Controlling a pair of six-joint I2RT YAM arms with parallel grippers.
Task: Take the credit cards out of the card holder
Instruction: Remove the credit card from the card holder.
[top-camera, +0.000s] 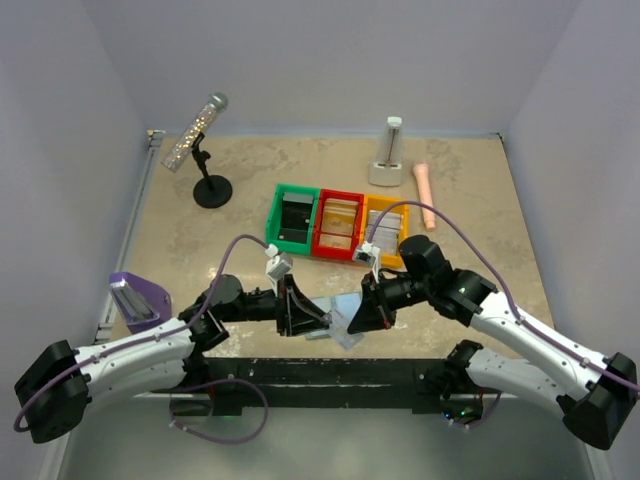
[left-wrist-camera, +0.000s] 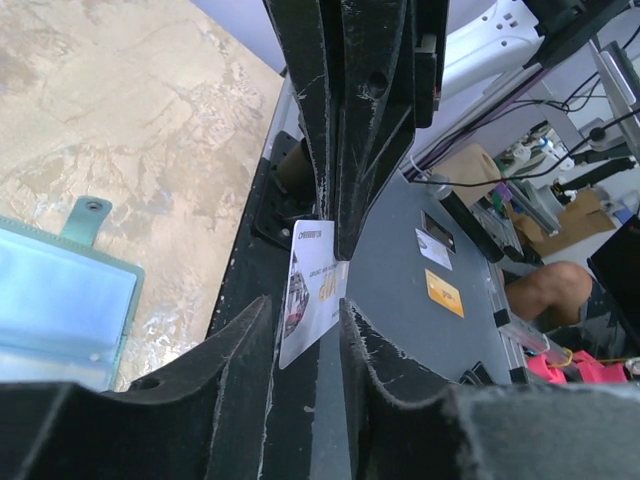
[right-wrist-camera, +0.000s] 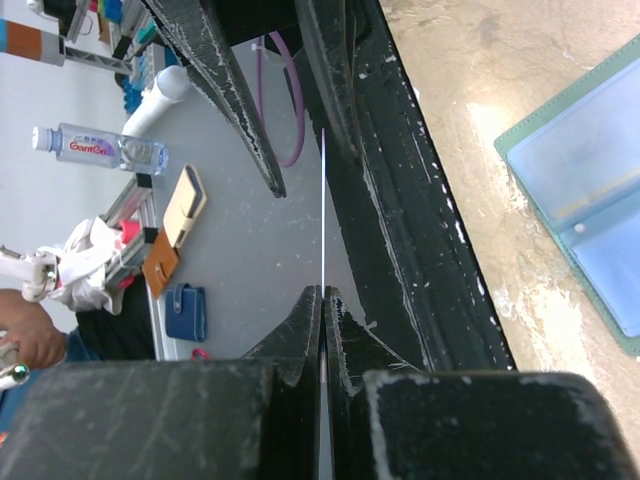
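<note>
The card holder (top-camera: 341, 319) lies open on the table between the two arms, pale blue panels up; a corner of it shows in the left wrist view (left-wrist-camera: 50, 310) and in the right wrist view (right-wrist-camera: 590, 180). My right gripper (right-wrist-camera: 323, 292) is shut on a credit card (right-wrist-camera: 323, 200), seen edge-on as a thin white line. In the left wrist view the same white printed credit card (left-wrist-camera: 318, 275) hangs from the right gripper's fingers (left-wrist-camera: 350, 140) into the gap of my left gripper (left-wrist-camera: 305, 305). The left jaws stand apart around it, the card near one finger. Both grippers (top-camera: 300, 312) (top-camera: 368, 310) meet above the holder.
Green (top-camera: 293, 218), red (top-camera: 338, 224) and yellow (top-camera: 383, 232) bins stand in a row behind the grippers. A microphone on a stand (top-camera: 205, 150) is at the back left, a white device (top-camera: 388, 155) and a pink tube (top-camera: 424, 193) at the back right, a purple object (top-camera: 135, 300) at the left edge.
</note>
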